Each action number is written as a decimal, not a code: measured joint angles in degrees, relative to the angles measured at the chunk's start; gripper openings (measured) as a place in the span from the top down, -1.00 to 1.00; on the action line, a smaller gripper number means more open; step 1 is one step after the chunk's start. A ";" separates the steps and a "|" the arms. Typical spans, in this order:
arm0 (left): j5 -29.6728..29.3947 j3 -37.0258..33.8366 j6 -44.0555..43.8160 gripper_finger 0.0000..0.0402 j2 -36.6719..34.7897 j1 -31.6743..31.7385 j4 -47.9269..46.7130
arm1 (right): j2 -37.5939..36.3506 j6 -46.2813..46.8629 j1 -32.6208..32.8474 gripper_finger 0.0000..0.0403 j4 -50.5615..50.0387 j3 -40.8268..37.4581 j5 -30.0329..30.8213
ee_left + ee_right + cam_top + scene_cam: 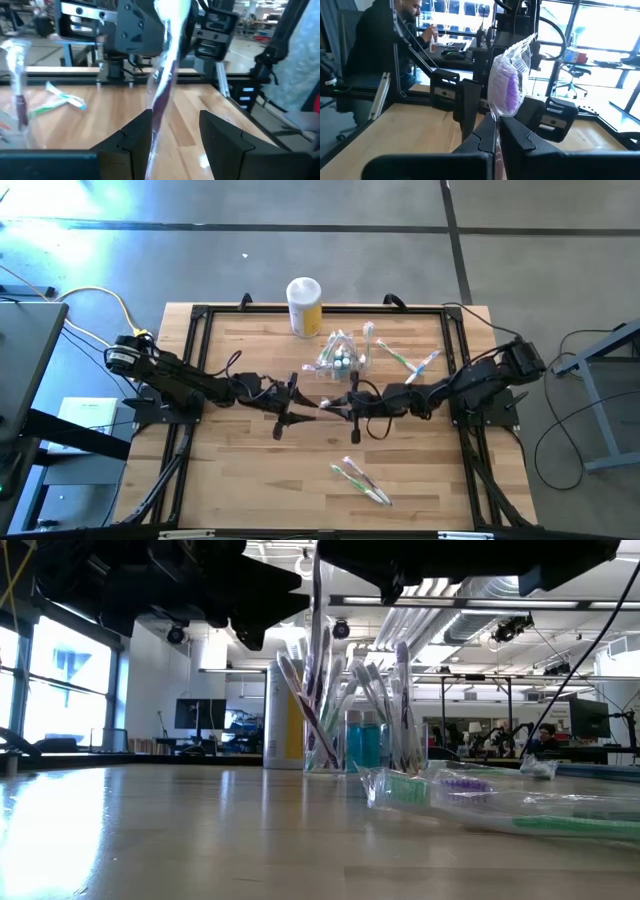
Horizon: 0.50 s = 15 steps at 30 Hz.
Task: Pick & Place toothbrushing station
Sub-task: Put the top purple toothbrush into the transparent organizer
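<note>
From above, the left arm reaches in from the table's left edge, and its left gripper [285, 408] sits near the middle of the wooden table [230, 480]. The left wrist view shows what the overhead camera cannot: the two dark fingers [131, 137] stand apart, with a wrapped toothbrush [167, 65] rising in the gap between them. I cannot tell whether the fingers actually press on it.

Facing it across a small gap is the right gripper [352, 406], reaching in from the right. Its own wrist camera shows the jaws clenched on the same wrapped toothbrush, purple bristles showing through the clear packet above the fingertips. That view also catches a person [380, 45] seated beyond the table, out of sight from above.

Behind the two grippers, toward the far edge, stands the toothbrushing station [342, 356], a clear holder. From overhead it is a muddle of clear plastic; the low view shows it upright with several brushes standing in it [345, 745]. Just left of it is the yellow canister [304, 306] with a white lid.

To the right of the station lie loose packaged toothbrushes [410, 362], and more packaged brushes [360, 480] lie near the front edge; the low view shows these flat in the foreground.
</note>
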 joint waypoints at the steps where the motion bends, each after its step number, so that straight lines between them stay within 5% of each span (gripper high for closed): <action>1: -0.17 0.00 0.22 0.21 0.00 0.00 0.19 | 0.00 0.00 -0.08 0.98 0.04 0.00 -0.04; 15: 0.15 7.39 3.18 0.21 0.96 0.00 -6.94 | 0.00 0.11 -0.78 0.98 -0.01 0.02 -1.40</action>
